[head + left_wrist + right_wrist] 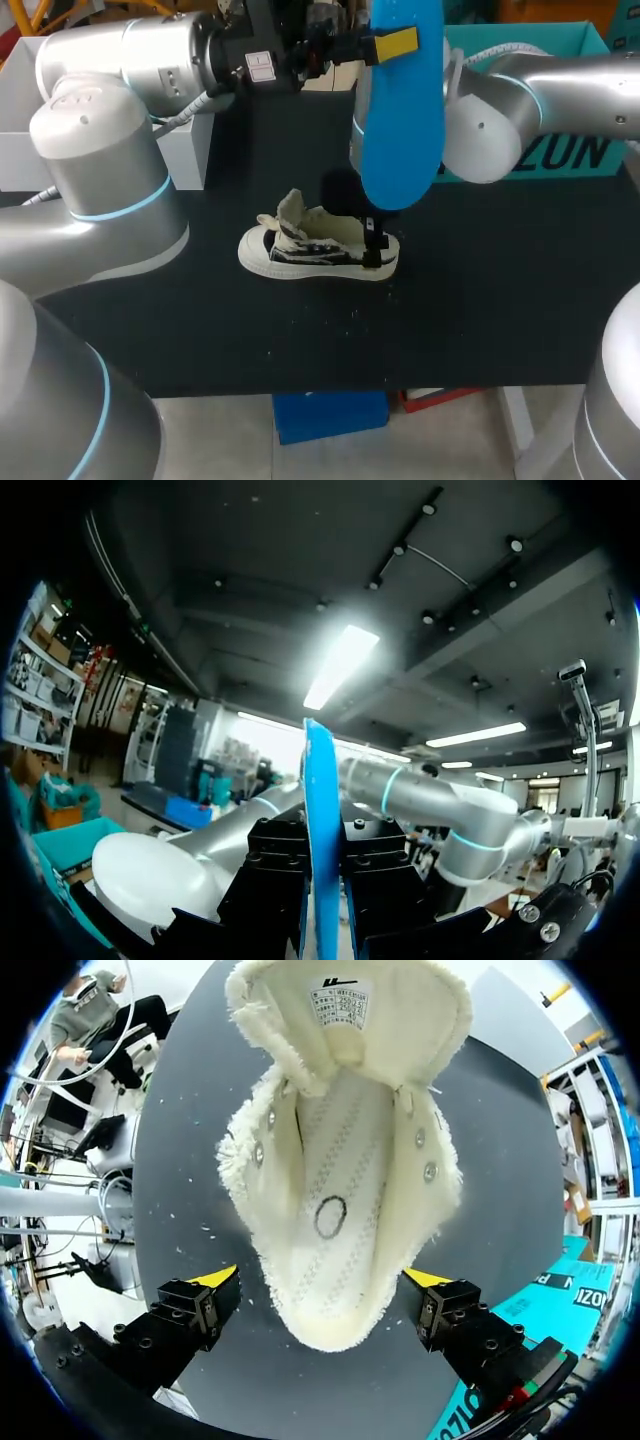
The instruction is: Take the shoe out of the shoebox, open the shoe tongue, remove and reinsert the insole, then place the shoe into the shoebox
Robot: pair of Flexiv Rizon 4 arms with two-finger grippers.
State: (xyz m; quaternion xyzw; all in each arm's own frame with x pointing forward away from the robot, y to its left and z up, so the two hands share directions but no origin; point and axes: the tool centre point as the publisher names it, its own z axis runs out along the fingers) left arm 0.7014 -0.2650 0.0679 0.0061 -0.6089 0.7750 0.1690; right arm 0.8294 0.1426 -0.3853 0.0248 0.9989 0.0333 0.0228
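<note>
1. Plainly, the left gripper [322, 825] has its black fingers [275, 875] clamped flat on the thin blue foam insole [320, 770]. The insole stands edge-on between them, held high over the black table [480, 310].
2. The right gripper [322, 1278] has its yellow-tipped fingers apart, one on each side of the heel of the cream canvas sneaker [340, 1190]. Table shows between at least one tip and the heel, so it grips nothing.
3. That sneaker sits upright about mid-table with its toe toward the left edge. Its frayed cream tongue [345, 1010] is folded forward, leaving the mouth wide open.
4. The step in hand looks to be putting the insole back.
   - The right fingers should close on the heel first, so the sneaker cannot skid or tip.
   - The insole's lower end should be angled into the mouth and fed slowly forward under the tongue.
   - The rear end should be pressed flat last, since the foam will likely bend if hurried.
5. The teal cardboard shoebox [530, 40] stands at the far right corner.
6. The three views each show something different.
   - Only the right wrist view looks inside the sneaker, where a bare pale footbed [330, 1220] with a ring mark shows and no insole.
   - Only the head view shows the insole's full outline and how far it hangs above the sneaker.
   - The left wrist view shows the grip alone, with neither table nor sneaker.
</note>
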